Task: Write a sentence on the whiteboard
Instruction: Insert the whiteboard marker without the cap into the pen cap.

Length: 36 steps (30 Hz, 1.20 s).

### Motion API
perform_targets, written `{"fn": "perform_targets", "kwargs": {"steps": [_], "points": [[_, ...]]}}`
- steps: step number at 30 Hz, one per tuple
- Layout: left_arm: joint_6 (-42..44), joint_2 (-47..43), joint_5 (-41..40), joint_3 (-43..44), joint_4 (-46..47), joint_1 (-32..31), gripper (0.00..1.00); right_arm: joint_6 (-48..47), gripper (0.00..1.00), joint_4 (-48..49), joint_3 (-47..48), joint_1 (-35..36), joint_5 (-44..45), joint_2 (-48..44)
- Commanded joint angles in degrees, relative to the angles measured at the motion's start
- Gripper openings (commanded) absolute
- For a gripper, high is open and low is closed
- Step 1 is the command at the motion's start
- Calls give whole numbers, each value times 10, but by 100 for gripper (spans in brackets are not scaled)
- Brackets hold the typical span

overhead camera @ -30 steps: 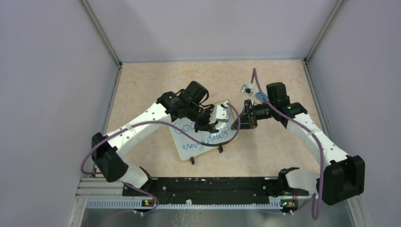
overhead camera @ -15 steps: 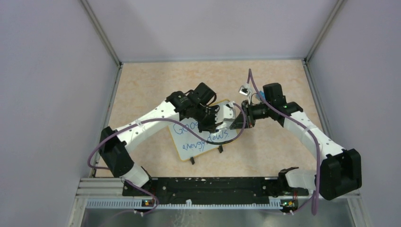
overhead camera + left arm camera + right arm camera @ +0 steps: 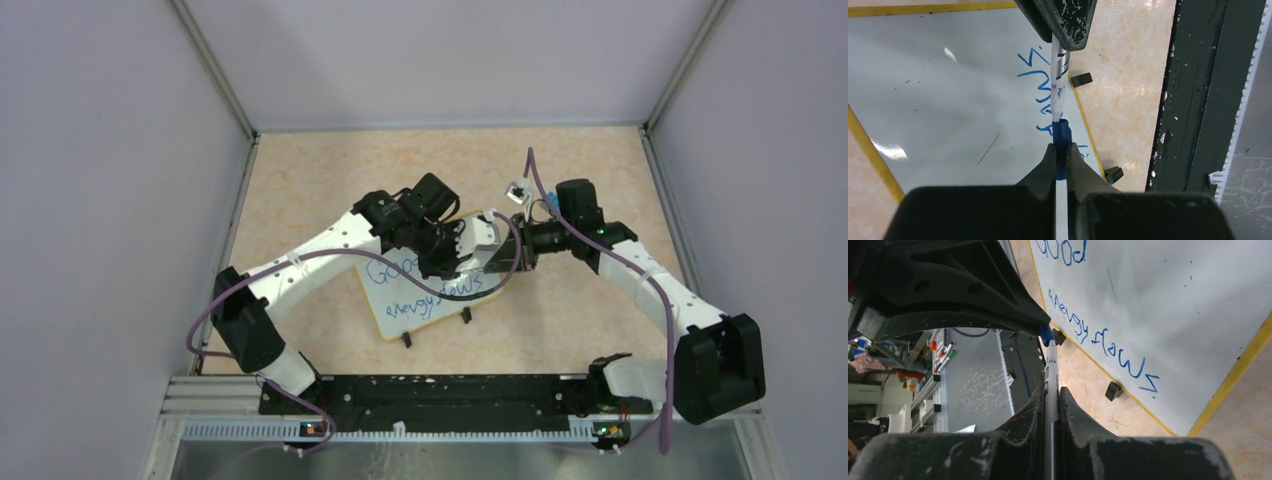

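Whiteboard (image 3: 1198,300) lettering (image 3: 1100,337) reads "Good energy flows".

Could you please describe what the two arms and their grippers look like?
Both the left arm and the right arm have white links joined by bulky black joint housings, and a purple cable loops loosely along each. The left gripper and the right gripper each have two dark, tapering fingers, scuffed with white specks.

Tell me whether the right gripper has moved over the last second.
Barely. The right gripper has stayed nearly in place, over the right edge of the whiteboard.
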Motion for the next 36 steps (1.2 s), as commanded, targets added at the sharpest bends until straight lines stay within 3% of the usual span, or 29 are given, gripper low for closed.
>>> {"fn": "perform_targets", "kwargs": {"steps": [1,10,17,22,25,30,36], "points": [[-8,-11,117,28,105,-17,0,29,0,90,-14,15,-10,-12],[-7,-29,132,2,107,-13,0,36,0,103,-17,15,-47,-17],[-5,-16,141,40,109,-14,0,40,0,105,-21,15,-26,-12],[9,-15,163,58,82,-13,37,62,0,126,-25,13,-33,-12],[0,-28,144,59,79,-9,51,73,0,137,-22,5,-43,-10],[-9,-55,208,60,65,41,64,102,0,170,-22,-10,-66,-14],[-38,-97,252,5,79,120,66,105,0,166,-9,-12,-90,-23]]}}
